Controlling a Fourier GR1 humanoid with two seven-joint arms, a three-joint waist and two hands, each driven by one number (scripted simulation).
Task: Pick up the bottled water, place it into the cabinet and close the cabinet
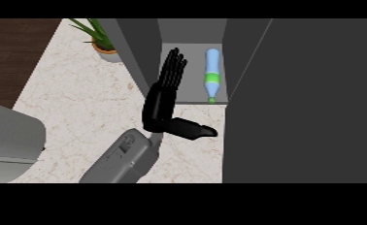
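Note:
The bottled water (212, 73), pale blue with a green label and green cap, lies on its side on the grey shelf (192, 97) inside the open cabinet, cap toward me. My left hand (159, 104) is open, its straight fingers (173, 69) pointing up into the opening, just right of the cabinet's left door (141, 59). The thumb (195, 131) sticks out to the right over the counter. The hand is left of the bottle and apart from it. My right hand does not show.
A large dark cabinet panel (294, 98) fills the right side. A potted green plant (102, 42) stands at the back left on the marble counter (79, 98). A grey rounded object (18, 144) sits at the left edge.

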